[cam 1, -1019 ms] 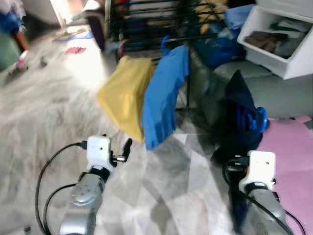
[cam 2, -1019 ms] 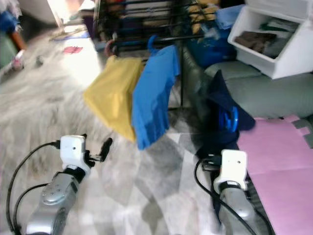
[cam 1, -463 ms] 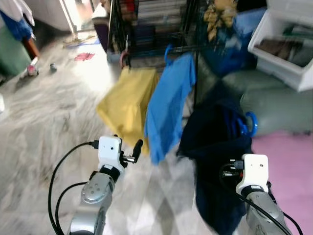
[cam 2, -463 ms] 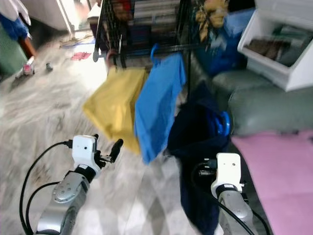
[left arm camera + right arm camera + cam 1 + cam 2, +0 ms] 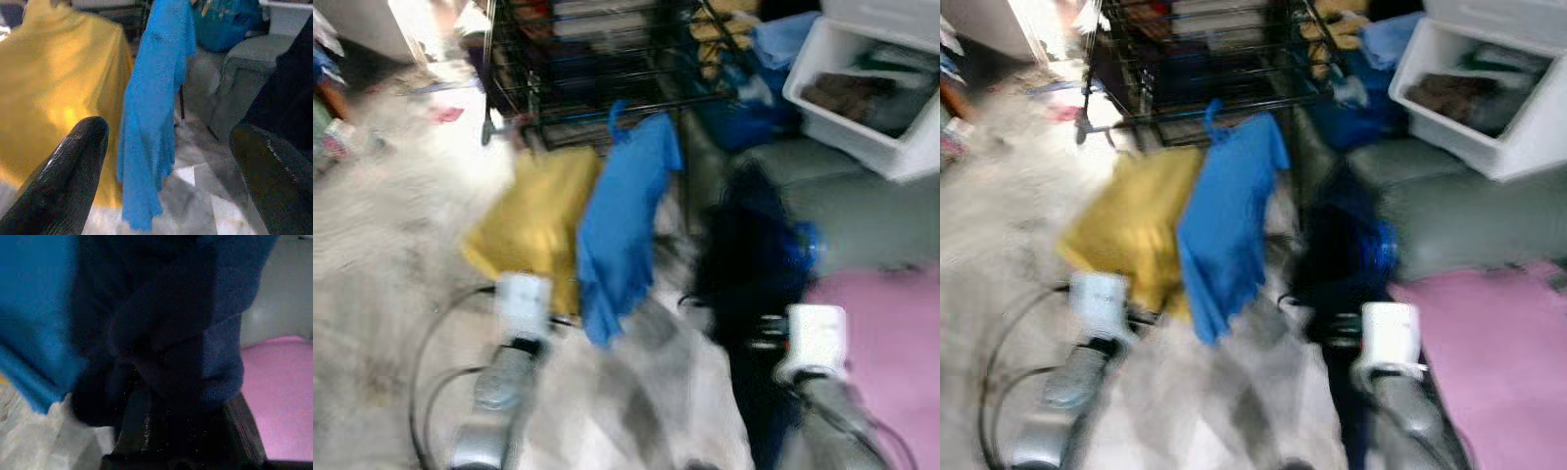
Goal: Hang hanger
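**Dark garment on its hanger, held up at my right gripper**

The dark navy garment on its bright blue plastic hanger hangs right in front of my right gripper, draping down over the fingers. In the right wrist view the cloth covers them so fully that I cannot tell whether they are clamped on it or standing apart. The head views are blurred.

Just to the left of that garment, ahead of and between my two arms, a blue shirt hangs by a blue hook from the black wire drying rack. Touching it on its far side hangs a yellow shirt, straight ahead of my left gripper. That gripper's two black fingers stand wide apart with nothing between them, low in front of the yellow shirt.

Beyond my right gripper sits a grey-green cushioned sofa, with a white plastic bin of dark clothes above it. A pink foam mat lies beside my right arm, and pale marbled floor spreads out to the left.
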Robot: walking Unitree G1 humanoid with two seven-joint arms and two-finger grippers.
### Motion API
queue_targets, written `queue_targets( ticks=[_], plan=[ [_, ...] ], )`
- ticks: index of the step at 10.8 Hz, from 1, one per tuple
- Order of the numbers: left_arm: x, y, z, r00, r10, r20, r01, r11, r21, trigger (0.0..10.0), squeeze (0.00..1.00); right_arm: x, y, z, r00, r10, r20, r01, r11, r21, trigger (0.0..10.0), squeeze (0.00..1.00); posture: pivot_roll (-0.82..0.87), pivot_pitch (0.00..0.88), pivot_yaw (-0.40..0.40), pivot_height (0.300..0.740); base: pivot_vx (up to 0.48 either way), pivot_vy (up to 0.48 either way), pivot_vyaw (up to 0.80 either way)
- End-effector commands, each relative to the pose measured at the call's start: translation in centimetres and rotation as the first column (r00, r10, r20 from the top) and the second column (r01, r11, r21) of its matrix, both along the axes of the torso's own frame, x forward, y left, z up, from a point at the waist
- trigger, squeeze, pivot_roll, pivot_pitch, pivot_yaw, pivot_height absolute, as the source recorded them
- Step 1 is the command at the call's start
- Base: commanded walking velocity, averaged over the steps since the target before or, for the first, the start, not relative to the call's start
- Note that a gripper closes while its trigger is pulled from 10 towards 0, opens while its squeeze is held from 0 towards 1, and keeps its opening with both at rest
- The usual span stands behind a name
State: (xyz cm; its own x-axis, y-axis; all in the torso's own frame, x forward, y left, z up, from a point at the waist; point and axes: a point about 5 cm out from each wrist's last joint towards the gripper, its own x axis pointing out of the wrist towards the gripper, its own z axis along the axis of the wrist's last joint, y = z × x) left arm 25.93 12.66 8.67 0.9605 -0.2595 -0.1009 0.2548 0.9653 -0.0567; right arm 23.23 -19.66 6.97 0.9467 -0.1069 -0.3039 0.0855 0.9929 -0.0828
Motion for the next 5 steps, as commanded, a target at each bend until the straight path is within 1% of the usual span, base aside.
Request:
queue_targets(
  ticks=[1,5],
  plan=[
    [0.07,1.24,0.23,0.999,0.031,0.007,-0.031,0.999,0.019,10.0,0.00,0.59,1.06,0.90,0.999,0.029,0.044,-0.030,0.999,0.025,10.0,0.00,-0.10,0.083,0.048,0.740,0.480,0.000,0.00],
    [0.10,1.40,0.30,1.000,0.029,0.006,-0.029,0.999,0.016,10.0,0.00,0.71,1.83,0.61,0.997,0.068,0.024,-0.069,0.997,0.035,10.0,0.00,-0.08,0.084,0.051,0.740,0.474,0.000,0.00]
  ],
)
